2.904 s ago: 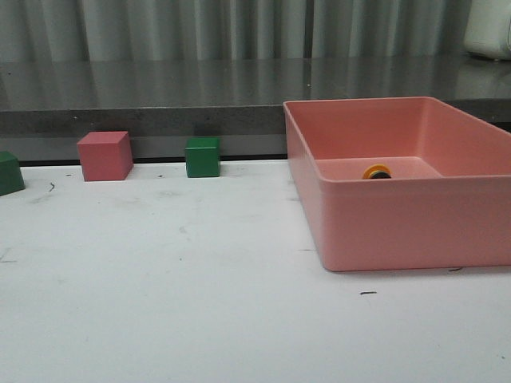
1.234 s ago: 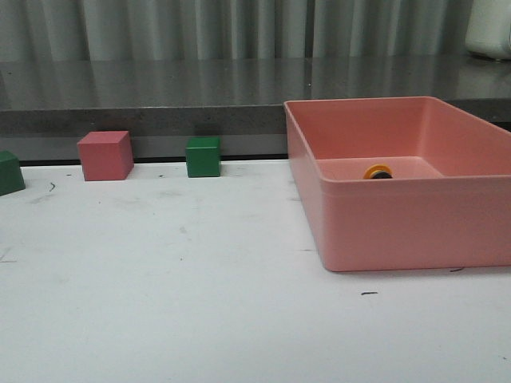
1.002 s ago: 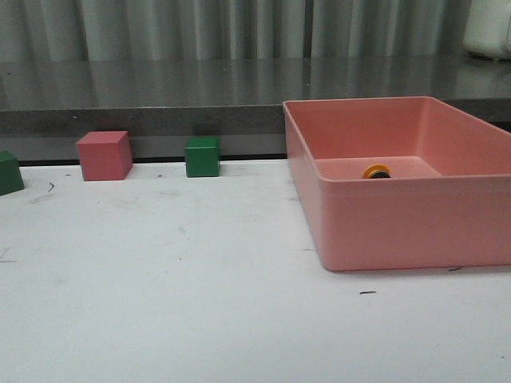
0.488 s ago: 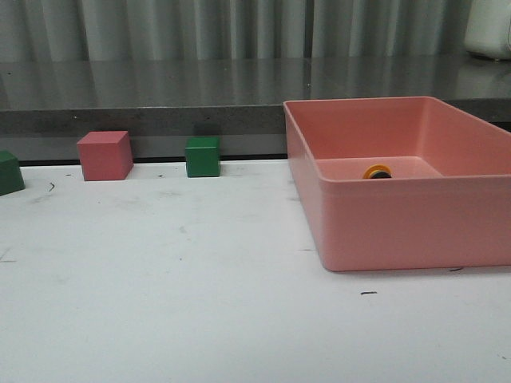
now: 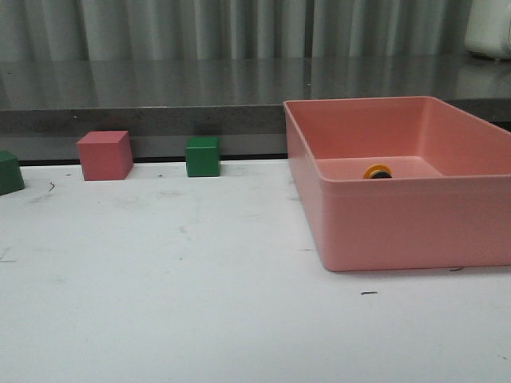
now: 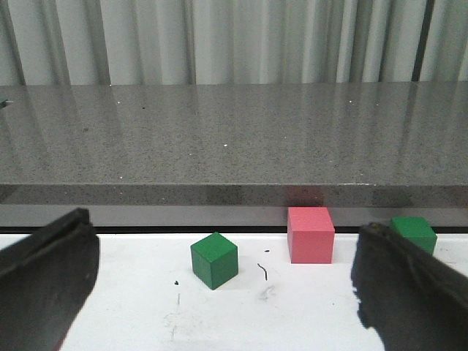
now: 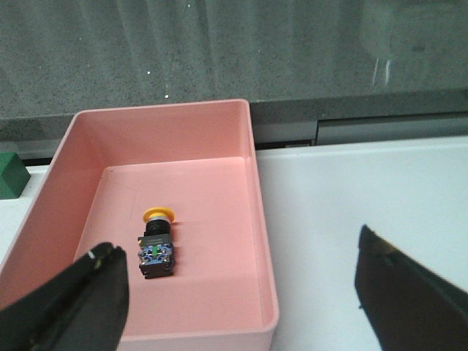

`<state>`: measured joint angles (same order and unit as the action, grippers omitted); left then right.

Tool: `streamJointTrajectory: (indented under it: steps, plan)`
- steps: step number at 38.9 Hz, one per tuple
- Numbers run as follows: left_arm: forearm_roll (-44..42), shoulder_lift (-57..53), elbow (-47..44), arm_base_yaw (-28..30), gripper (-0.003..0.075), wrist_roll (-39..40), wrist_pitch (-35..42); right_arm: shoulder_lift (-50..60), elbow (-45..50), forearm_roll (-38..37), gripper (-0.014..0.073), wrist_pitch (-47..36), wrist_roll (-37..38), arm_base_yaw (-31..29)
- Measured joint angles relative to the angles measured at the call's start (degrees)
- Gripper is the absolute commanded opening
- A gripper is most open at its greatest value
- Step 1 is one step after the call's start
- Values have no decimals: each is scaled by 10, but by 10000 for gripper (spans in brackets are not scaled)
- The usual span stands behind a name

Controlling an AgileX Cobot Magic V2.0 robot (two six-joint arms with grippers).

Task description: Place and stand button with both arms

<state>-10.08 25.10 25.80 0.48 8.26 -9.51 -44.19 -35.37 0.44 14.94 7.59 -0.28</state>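
The button (image 7: pixel 157 245) lies on its side on the floor of the pink bin (image 7: pixel 261 241), yellow cap toward the far wall. In the front view only its yellow cap (image 5: pixel 377 171) shows above the bin's front wall (image 5: pixel 415 227). My right gripper (image 7: pixel 238 292) is open and empty, above the bin's near end, the button just inside its one finger (image 7: pixel 73 303). My left gripper (image 6: pixel 219 292) is open and empty, high over the white table, facing a green cube (image 6: pixel 214 259) and the pink cube (image 6: pixel 311 234). Neither gripper shows in the front view.
A pink cube (image 5: pixel 104 155) and two green cubes (image 5: pixel 203 156) (image 5: pixel 9 172) stand along the table's back edge, under a grey stone ledge (image 5: pixel 160 88). One of the green cubes (image 6: pixel 413 232) shows past my left gripper's finger. The bin takes up the table's right side.
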Motion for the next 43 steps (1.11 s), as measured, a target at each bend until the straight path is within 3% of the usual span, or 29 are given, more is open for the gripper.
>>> streamJointTrajectory:
  steps: [9, 20, 43]
  plan:
    - [0, 0, 0, 0, 673, 0, 2, -188, -122, 19, 644, 47, 0, 38]
    - [0, 0, 0, 0, 673, 0, 3, -399, -301, 20, 642, 201, 0, 107]
    - [-1, 0, 0, 0, 673, 0, 5, -710, -546, 14, 641, 341, 3, 115]
